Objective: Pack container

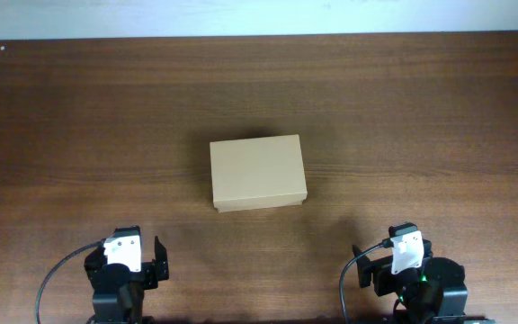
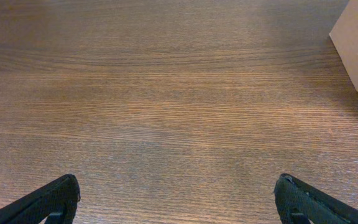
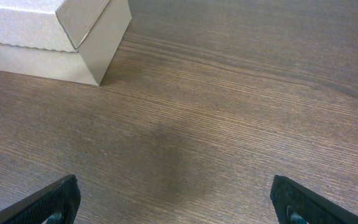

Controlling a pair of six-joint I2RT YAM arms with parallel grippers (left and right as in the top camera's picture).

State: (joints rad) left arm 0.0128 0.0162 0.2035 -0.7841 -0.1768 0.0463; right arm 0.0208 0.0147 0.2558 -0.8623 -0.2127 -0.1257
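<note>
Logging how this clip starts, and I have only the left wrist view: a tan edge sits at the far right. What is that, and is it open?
Observer: From overhead it is a cardboard box, lid closed flat, lying at the middle of the table.
Operator: Where is the other arm?
Observer: The right gripper stands open and empty, to the box's right and apart from it.
Operator: Can you see how the lid sits?
Observer: Yes, the right wrist view shows a seam along the box's side, where the lid meets the base near one corner.
</note>
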